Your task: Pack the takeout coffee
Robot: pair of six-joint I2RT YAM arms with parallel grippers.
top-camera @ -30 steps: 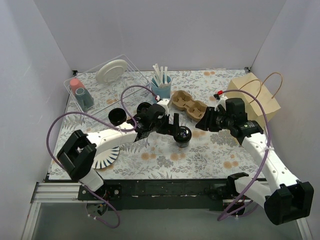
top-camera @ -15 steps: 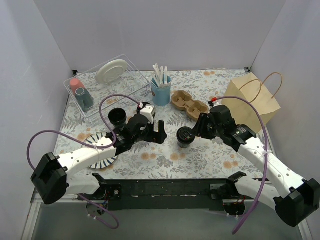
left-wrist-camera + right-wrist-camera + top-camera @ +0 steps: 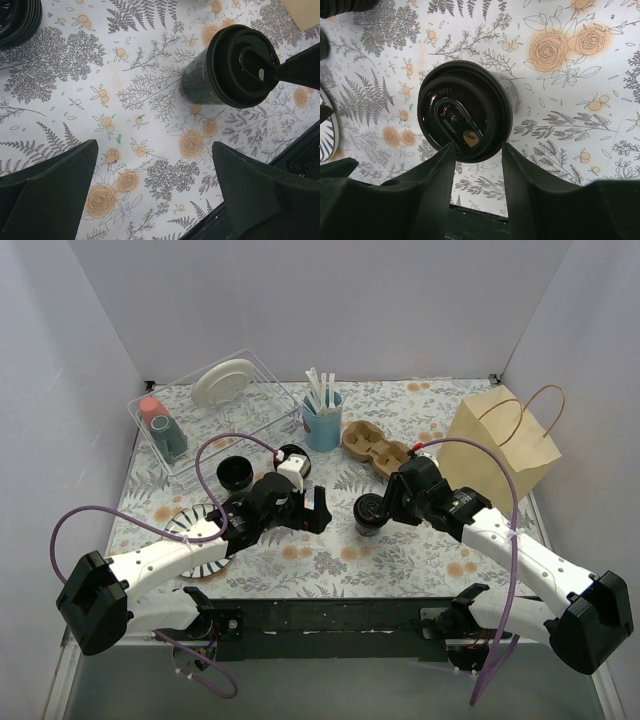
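Observation:
The takeout coffee (image 3: pixel 368 511) is a small black cup with a black sip lid, standing upright on the floral mat mid-table. It also shows in the left wrist view (image 3: pixel 235 65) and the right wrist view (image 3: pixel 465 107). My right gripper (image 3: pixel 387 503) is at the cup's right side. Its jaws (image 3: pixel 476 147) are open, narrower than the lid, with the fingertips (image 3: pixel 445 155) over the lid's near rim and both rim and mat showing between them. My left gripper (image 3: pixel 319 510) hangs wide open just left of the cup, empty (image 3: pixel 155 150). The brown paper bag (image 3: pixel 505 440) stands at the right.
A cardboard cup carrier (image 3: pixel 378 448) lies behind the cup. A lidless black cup (image 3: pixel 235 473), a stack of black lids (image 3: pixel 17 20), a striped plate (image 3: pixel 200 545), a light blue cup with white sticks (image 3: pixel 322 425) and a clear rack (image 3: pixel 200 420) sit to the left and back.
My left gripper has drawn back to the left, away from the cup. My right gripper has moved left up to the cup's lid, and its jaws have widened slightly.

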